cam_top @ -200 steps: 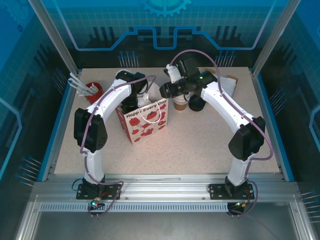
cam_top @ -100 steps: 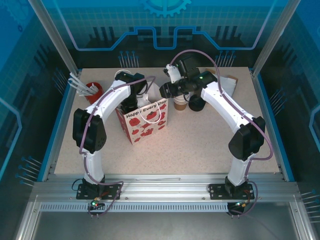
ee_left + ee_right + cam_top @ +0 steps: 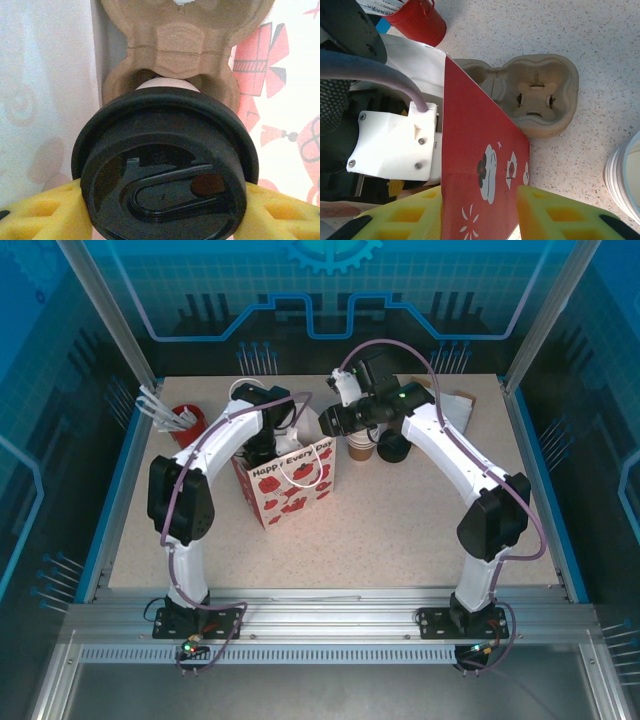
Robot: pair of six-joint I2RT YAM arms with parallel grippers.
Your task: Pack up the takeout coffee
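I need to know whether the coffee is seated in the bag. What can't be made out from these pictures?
- Left wrist: the takeout coffee is seen from above, so its own lid hides its body and base. What it rests on can't be told.
- Top external: the left arm covers the gift bag opening.
- Right wrist: the white cup stack is cut off by the right edge.

Takeout coffee (image 3: 165, 165): pale cup, round black lid w/ sip slot facing cam. Pinched btwn my left gripper (image 3: 162, 222) pads, inside gift bag (image 3: 280, 75), over pulp carrier (image 3: 175, 45).
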